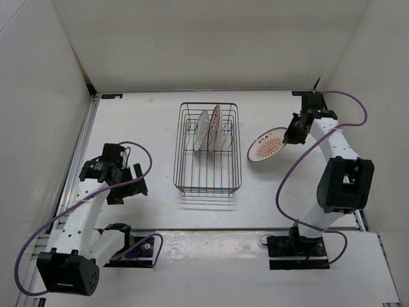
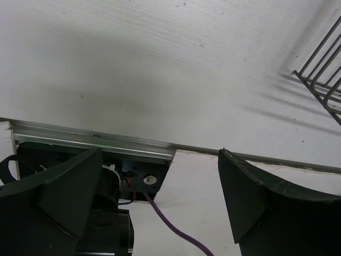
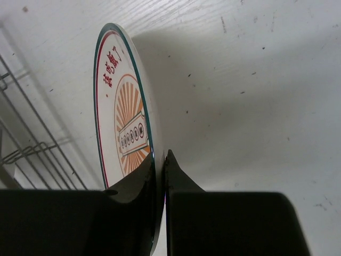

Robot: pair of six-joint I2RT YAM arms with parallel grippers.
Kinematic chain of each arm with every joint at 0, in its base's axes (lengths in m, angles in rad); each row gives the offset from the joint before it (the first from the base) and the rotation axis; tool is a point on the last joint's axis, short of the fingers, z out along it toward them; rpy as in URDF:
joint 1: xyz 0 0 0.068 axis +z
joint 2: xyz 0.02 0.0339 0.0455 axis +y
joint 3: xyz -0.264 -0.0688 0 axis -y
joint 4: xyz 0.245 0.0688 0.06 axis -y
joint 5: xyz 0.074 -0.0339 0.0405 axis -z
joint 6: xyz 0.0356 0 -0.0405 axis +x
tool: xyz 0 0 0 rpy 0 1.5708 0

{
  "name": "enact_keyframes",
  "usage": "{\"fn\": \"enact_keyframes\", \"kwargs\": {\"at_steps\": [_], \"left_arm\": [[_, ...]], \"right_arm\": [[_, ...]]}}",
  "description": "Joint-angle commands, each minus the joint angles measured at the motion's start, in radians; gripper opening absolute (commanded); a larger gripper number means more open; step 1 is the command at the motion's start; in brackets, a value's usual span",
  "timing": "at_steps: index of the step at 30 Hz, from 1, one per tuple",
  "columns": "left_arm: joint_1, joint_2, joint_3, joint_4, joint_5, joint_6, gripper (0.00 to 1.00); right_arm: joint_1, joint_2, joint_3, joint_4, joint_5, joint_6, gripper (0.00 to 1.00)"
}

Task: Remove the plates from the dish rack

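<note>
Right tool (image 3: 160, 160): pressed together on the rim of the sunburst plate (image 3: 125, 122) — one finger on the printed face, the other on the back.
Sunburst plate: out of the dish rack (image 1: 208, 189), held on edge between the rack and the right edge of the counter (image 1: 140, 121), toward the far side. I cannot tell whether its lower rim touches the counter.
Left tool (image 2: 160, 154): spread wide and holding nothing, near the counter's left edge, well apart from the rack.
Step in hand: setting the sunburst plate down, by my reading.
Doing it well: tip the plate toward flat, back down, and lower it until it bears on the counter before the fingers part — released on edge, it could roll or topple. Keep it apart from the rack wires.
Dish rack, contents: two white plates (image 1: 202, 130) standing upright side by side between the prongs in the far half. The near half holds nothing.
Left of the task: those two plates.
</note>
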Motion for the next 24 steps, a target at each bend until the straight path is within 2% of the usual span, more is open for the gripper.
{"fn": "enact_keyframes", "kwargs": {"at_steps": [1, 6, 9, 10, 11, 12, 13, 16, 17, 18, 19, 24], "left_arm": [[-0.001, -0.010, -0.010, 0.010, 0.006, 0.016, 1.00], [0.000, -0.016, -0.024, 0.015, 0.002, 0.026, 1.00], [0.000, -0.008, -0.024, 0.021, 0.003, 0.027, 1.00], [0.000, -0.008, -0.025, 0.024, 0.009, 0.027, 1.00], [-0.001, -0.007, -0.024, 0.029, 0.009, 0.032, 1.00], [0.000, -0.007, -0.025, 0.024, 0.012, 0.029, 1.00], [0.000, -0.007, -0.027, 0.027, 0.012, 0.032, 1.00], [-0.001, -0.008, -0.030, 0.027, 0.006, 0.035, 1.00], [0.000, -0.008, -0.029, 0.024, 0.006, 0.038, 1.00], [0.000, -0.008, -0.028, 0.023, 0.006, 0.036, 1.00], [-0.001, -0.008, -0.030, 0.024, 0.005, 0.038, 1.00], [-0.001, -0.001, -0.035, 0.030, 0.008, 0.032, 1.00]], "right_arm": [[-0.039, 0.004, -0.040, 0.171, -0.026, 0.006, 0.00], [-0.113, 0.117, -0.055, 0.183, -0.140, 0.016, 0.00], [-0.137, 0.212, 0.000, 0.128, -0.208, -0.012, 0.00], [-0.142, 0.229, 0.027, 0.056, -0.208, -0.029, 0.00], [-0.144, 0.290, 0.041, 0.027, -0.196, -0.055, 0.00], [-0.148, 0.310, 0.083, -0.116, -0.176, -0.066, 0.00], [-0.151, 0.332, 0.127, -0.148, -0.103, -0.066, 0.00], [-0.156, 0.378, 0.127, -0.199, -0.070, -0.095, 0.00], [-0.156, 0.372, 0.115, -0.199, -0.056, -0.107, 0.04], [-0.154, 0.371, 0.111, -0.203, -0.047, -0.104, 0.14], [-0.153, 0.366, 0.106, -0.207, -0.046, -0.106, 0.16], [-0.156, 0.378, 0.101, -0.268, 0.039, -0.098, 0.19]]}}
